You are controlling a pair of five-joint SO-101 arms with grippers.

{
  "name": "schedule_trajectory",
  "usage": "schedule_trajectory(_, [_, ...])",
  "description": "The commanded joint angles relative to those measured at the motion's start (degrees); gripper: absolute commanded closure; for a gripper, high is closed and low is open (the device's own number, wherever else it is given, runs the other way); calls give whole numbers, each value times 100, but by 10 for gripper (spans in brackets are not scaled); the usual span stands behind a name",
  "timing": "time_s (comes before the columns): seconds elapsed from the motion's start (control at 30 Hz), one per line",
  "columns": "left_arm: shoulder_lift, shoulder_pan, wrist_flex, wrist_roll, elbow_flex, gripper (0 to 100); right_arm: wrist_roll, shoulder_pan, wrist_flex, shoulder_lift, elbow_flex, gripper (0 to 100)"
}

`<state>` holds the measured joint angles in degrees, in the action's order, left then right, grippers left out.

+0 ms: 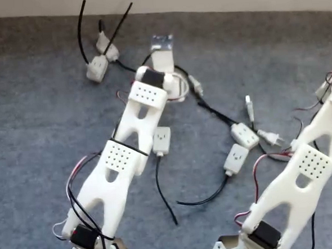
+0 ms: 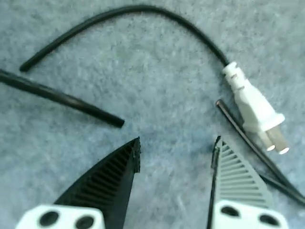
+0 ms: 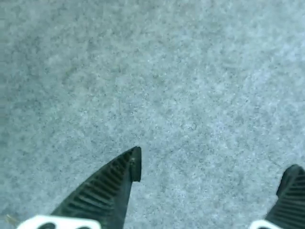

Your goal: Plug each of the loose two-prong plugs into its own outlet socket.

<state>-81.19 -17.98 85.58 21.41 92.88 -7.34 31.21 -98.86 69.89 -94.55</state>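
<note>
On the grey carpeted tabletop, the left gripper hangs with its ribbed black fingers spread apart and holding nothing. A white two-prong plug on a black cable lies flat just beside one fingertip, not touching it. The right gripper is likewise splayed wide and empty over bare carpet, while between the arms two white outlet socket blocks lie close together with two more loose white plugs near them. A third socket block lies just beside the left arm.
</note>
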Motion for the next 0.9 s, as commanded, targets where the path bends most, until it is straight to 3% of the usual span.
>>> schedule_trajectory(0.0, [470,-22,448,18,259,748,-26,-585,-215,-40,-620,570])
schedule_trajectory(0.1, [1024,242,941,440,259,748,35,-1165,-215,-198,-620,570])
schedule_trajectory(0.2, [1481,690,1354,1152,242,748,765,-1727,-224,-479,-576,570])
schedule_trajectory(0.4, [1323,1666,1398,1749,242,748,923,-2607,-233,-901,-567,570])
schedule_trajectory(0.7, [286,2316,-264,2004,242,748,1187,-3002,-251,-1745,-567,570])
schedule_trajectory(0.87, [259,2334,-466,2004,242,748,809,-3451,-259,-2862,-303,570])
